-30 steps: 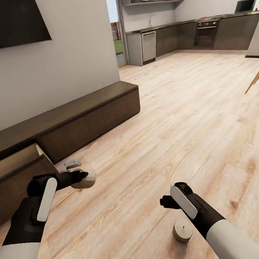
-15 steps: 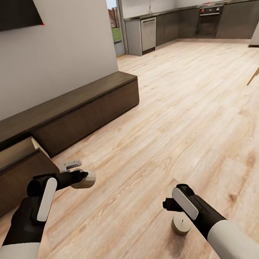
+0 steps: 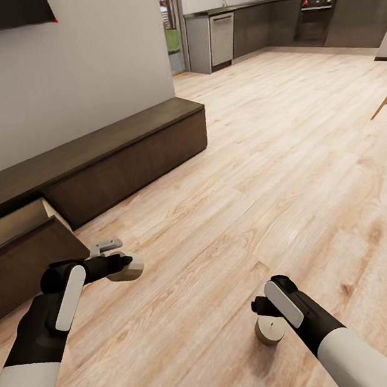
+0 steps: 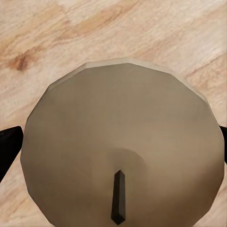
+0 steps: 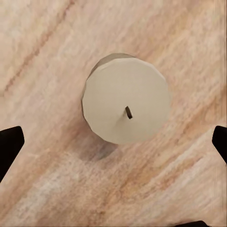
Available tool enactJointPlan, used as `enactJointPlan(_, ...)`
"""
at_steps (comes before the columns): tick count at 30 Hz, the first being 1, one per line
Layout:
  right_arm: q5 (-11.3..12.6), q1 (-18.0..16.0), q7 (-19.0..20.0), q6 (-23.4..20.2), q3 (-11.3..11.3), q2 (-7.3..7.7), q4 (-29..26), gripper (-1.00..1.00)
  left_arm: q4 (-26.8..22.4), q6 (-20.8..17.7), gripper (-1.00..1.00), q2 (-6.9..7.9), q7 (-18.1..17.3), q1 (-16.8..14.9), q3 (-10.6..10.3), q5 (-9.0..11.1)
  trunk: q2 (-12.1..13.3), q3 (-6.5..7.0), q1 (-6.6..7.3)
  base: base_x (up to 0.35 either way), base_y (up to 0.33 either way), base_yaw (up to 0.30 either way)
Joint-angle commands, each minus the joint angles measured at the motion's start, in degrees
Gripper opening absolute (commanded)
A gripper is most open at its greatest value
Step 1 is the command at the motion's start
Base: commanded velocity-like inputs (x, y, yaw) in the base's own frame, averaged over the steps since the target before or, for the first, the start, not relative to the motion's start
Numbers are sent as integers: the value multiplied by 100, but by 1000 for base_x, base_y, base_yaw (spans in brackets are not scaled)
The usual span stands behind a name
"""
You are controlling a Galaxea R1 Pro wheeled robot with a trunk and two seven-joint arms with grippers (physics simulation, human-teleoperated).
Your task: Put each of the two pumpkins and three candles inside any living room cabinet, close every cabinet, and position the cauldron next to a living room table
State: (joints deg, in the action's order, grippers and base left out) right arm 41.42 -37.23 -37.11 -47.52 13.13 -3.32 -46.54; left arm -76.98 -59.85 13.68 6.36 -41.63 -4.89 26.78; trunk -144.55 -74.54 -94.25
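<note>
Pale wood-plank floor (image 3: pixel 266 174) carries a squat beige cylindrical candle (image 5: pixel 126 98): the right hand (image 3: pixel 262 306), fingers apart, should descend centred, while the left hand (image 3: pixel 125 264) clamps another beige candle (image 4: pixel 123 146).

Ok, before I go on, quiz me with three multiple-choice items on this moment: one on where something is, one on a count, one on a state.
1. Where is the candle that lies under the right gripper?
A. on the wood floor
B. on top of the cabinet
C. in the open drawer

2. How many candles show in the head view?
A. one
B. two
C. three

3. What state is the cabinet in?
A. all fronts shut
B. one drawer pulled out at its left end
C. every drawer pulled out

Answers:
1. A: the right wrist view shows the candle standing upright on bare floorboards, fingertips wide apart on either side.
2. B: one is in the left gripper, the other is on the floor by the right gripper.
3. B: the drawer stands out from the cabinet's line, while the front beside it is flush.
</note>
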Motion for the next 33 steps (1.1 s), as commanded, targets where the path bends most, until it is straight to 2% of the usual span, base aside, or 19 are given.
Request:
enactJointPlan(1,61,-3,-60,-2,14,9,-6,100,-8,-15,-100,3,59,-3,-12,56,-2,-5,1,0,0,0)
enactJointPlan(12,16,-3,-51,153,14,58,167,100,-18,-15,-100,-29,59,-3,-12,56,-2,-5,1,0,0,0)
enactJointPlan(17,11,-10,-45,617,28,110,415,100,-25,-15,-100,-32,59,-3,-12,64,-9,-115,-12,0,0,0)
enactJointPlan(20,12,-11,-44,691,34,128,474,100,-112,-15,-100,-32,57,-3,-9,72,-13,-182,-20,0,0,0)
enactJointPlan(23,12,-12,-21,742,40,139,513,100,-440,-15,-100,-27,53,48,-7,200,-17,-248,-27,0,0,0)
enactJointPlan(26,9,-12,183,768,52,145,531,100,-743,-15,-100,-16,51,223,-18,594,-21,-315,-35,0,0,0)
enactJointPlan(29,2,-12,356,780,61,149,537,100,-847,-15,-100,2,50,281,-25,793,-25,-381,-43,0,0,0)
enactJointPlan(33,-1,-12,443,822,65,151,539,100,-942,-15,-100,18,50,312,-28,888,-29,-448,-50,0,0,0)
